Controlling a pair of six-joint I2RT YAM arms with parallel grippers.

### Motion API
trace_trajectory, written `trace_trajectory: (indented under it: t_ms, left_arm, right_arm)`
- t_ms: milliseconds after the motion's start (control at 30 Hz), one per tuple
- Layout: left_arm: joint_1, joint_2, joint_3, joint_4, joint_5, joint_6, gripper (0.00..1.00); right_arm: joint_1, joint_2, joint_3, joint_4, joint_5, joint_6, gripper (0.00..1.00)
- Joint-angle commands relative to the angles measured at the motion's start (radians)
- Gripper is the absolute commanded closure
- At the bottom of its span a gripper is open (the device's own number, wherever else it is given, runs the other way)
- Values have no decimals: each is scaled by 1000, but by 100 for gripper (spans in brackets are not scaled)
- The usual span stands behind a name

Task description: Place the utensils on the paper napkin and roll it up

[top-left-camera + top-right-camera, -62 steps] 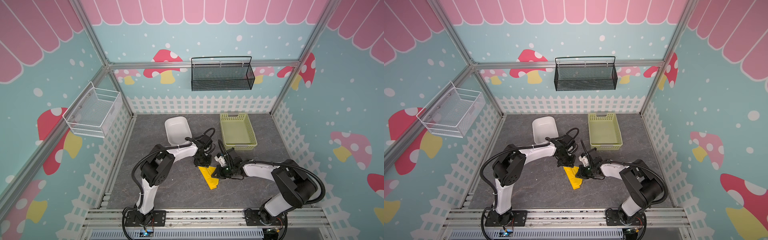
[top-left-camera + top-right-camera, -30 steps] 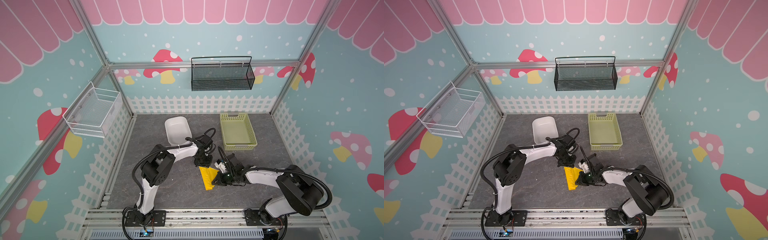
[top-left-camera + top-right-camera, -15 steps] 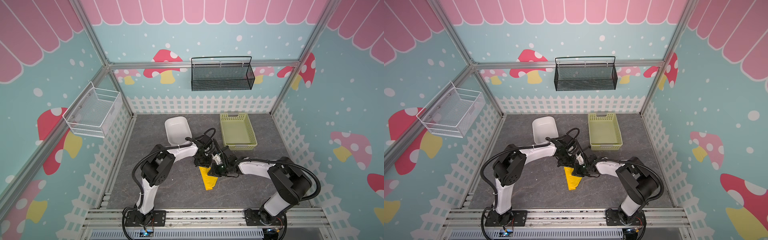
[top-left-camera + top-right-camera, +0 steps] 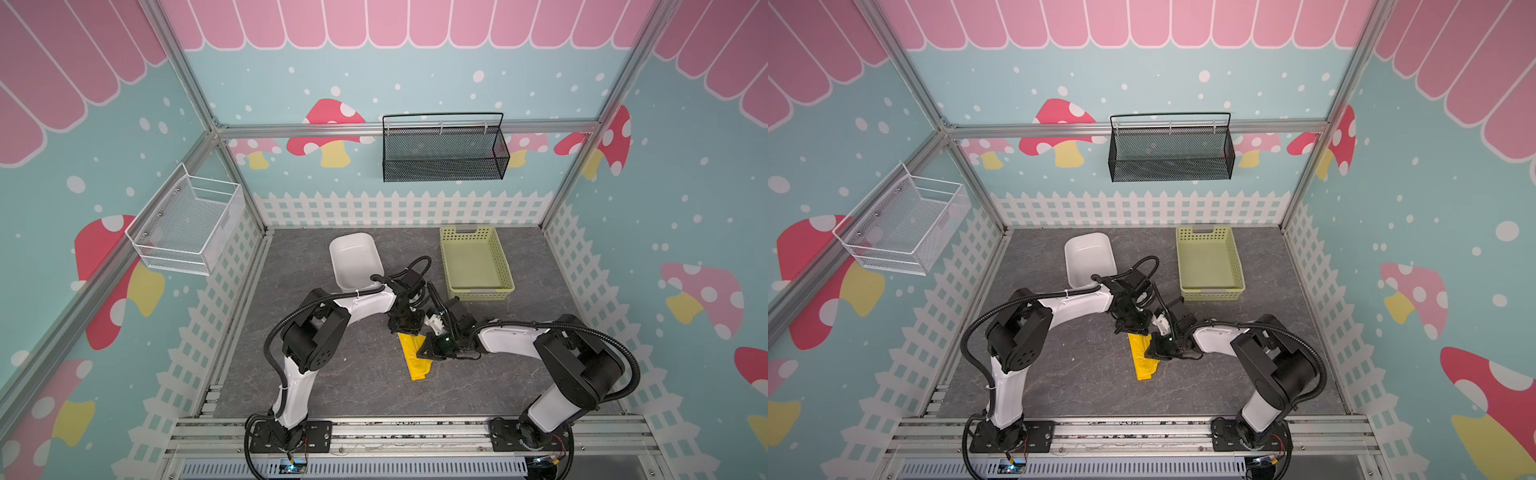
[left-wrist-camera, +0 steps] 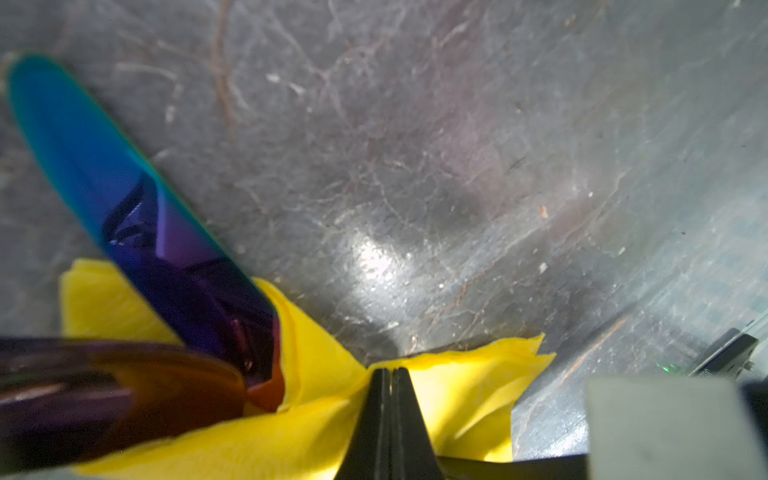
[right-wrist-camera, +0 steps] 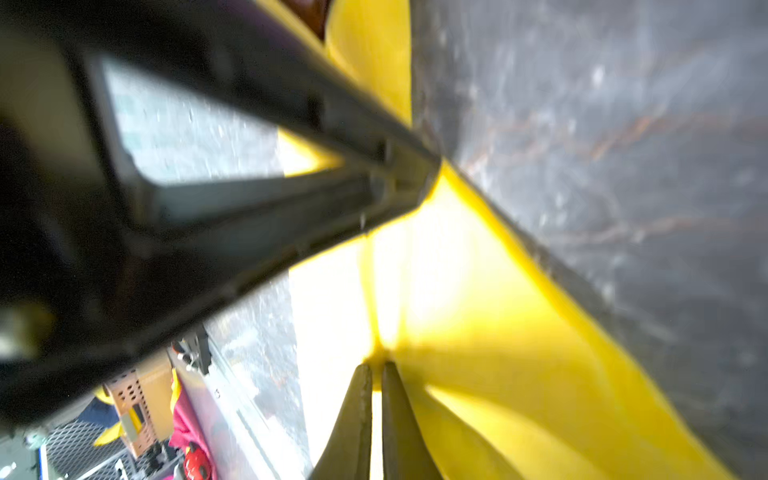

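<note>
Now the right gripper [image 4: 422, 353] has slid back from the left gripper [image 4: 405, 331] along the napkin [image 4: 417, 368]. Both pinch it: left jaws clamped tight, right a hair apart.

Two robot arms [image 4: 365, 305] [image 4: 511, 338], one yellow napkin [image 4: 417, 359], two purple utensils [image 5: 124, 187] [image 5: 104, 386], one white dish [image 4: 355, 262], one green basket [image 4: 478, 293], two wall baskets [image 4: 442, 160] [image 4: 187, 226].

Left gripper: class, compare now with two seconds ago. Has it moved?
No. In a top view the left gripper stays at the paper napkin's far end, just as near the white bowl as before.
</note>
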Motion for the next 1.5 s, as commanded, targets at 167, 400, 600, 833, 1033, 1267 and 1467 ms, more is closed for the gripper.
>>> trace_trajectory:
  t_ms: [167, 400, 600, 833, 1033, 1267, 1467]
  left_arm:
    - [-8, 45, -39, -33, -39, 25, 100]
    - [-8, 44, -37, -31, -40, 23, 100]
    - [-8, 44, -37, -32, -38, 23, 100]
    - [-8, 43, -35, -33, -38, 22, 100]
    - [-8, 48, -33, -33, -38, 20, 100]
    - [-8, 46, -33, -33, -40, 19, 100]
    - [-8, 46, -34, -32, -39, 16, 100]
  right_arm:
    - [6, -55, -79, 2, -63, 27, 88]
    - [11, -93, -116, 9, -90, 36, 87]
    - [12, -92, -134, 39, -113, 44, 84]
    - [19, -70, -133, 50, -119, 42, 77]
    - [20, -74, -149, 73, -131, 53, 74]
    - [23, -82, -160, 108, -154, 69, 70]
    - [27, -62, -160, 118, -151, 79, 71]
